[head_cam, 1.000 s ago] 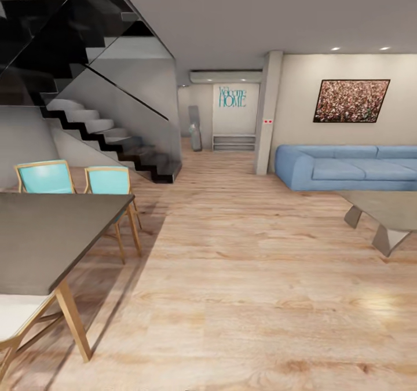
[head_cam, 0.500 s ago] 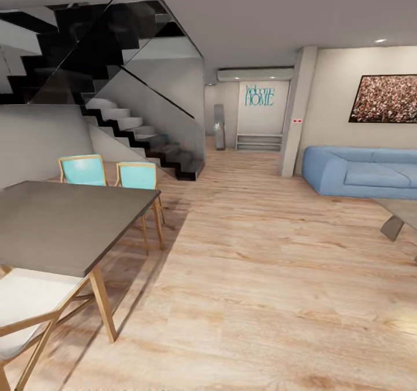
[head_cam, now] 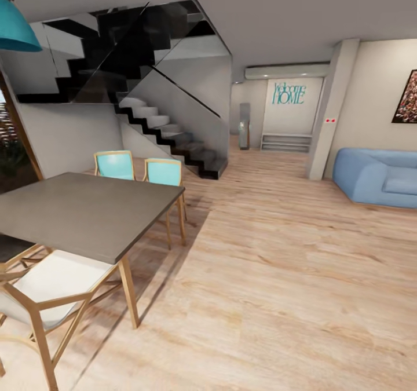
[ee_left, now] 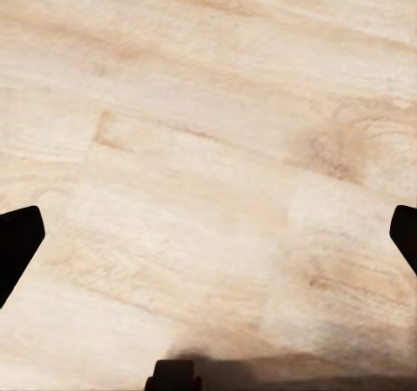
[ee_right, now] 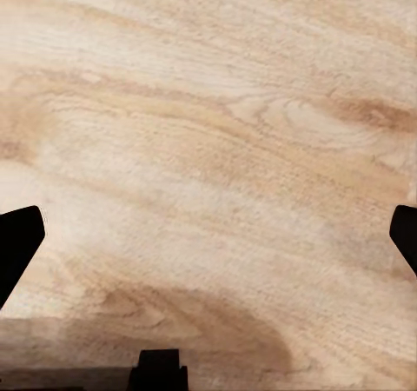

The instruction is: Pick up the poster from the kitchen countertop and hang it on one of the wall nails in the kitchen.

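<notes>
At head-view left, grey dining table (head_cam: 87, 214) w/ two teal chairs (head_cam: 116, 165) behind, pale chair (head_cam: 52, 292) in front. Black staircase (head_cam: 168, 130) beyond, blue sofa (head_cam: 382, 176) at right, wood floor (head_cam: 278, 275) between. Left tool (ee_left: 208, 239) & right tool (ee_right: 208, 239): tips wide apart, holding nothing, over floor. Poster partly seen at right edge, countertop not seen from this spot.
</notes>
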Motion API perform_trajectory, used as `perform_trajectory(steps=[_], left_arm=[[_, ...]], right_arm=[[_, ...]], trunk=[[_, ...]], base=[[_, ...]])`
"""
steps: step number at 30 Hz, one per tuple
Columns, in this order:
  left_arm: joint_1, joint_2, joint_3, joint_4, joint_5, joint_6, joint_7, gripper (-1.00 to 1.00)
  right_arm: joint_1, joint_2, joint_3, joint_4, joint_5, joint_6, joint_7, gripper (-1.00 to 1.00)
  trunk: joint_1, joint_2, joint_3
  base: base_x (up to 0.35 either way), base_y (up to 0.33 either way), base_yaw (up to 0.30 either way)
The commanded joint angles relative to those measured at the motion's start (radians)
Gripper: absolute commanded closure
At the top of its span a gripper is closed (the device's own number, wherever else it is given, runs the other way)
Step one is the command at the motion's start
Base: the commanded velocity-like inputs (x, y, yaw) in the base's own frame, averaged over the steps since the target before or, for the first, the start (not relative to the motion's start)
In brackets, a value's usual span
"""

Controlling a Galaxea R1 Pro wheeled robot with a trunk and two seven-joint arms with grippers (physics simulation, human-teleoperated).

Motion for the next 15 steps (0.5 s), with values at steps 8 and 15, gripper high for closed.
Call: perform_trajectory(steps=[8,15], left_arm=[[0.000,0.007,0.003,-0.001,0.000,0.000,0.000,-1.00],[0.000,0.009,0.003,-0.001,0.000,0.000,0.000,-1.00]], right_arm=[[0.000,0.000,0.001,0.000,0.001,-0.003,-0.001,-1.00],[0.000,0.001,0.002,0.001,0.001,-0.003,-0.001,-1.00]], trunk=[[0.000,0.000,-0.004],[0.000,0.000,-0.008]], base=[[0.000,0.000,0.282],[0.000,0.000,0.282]])
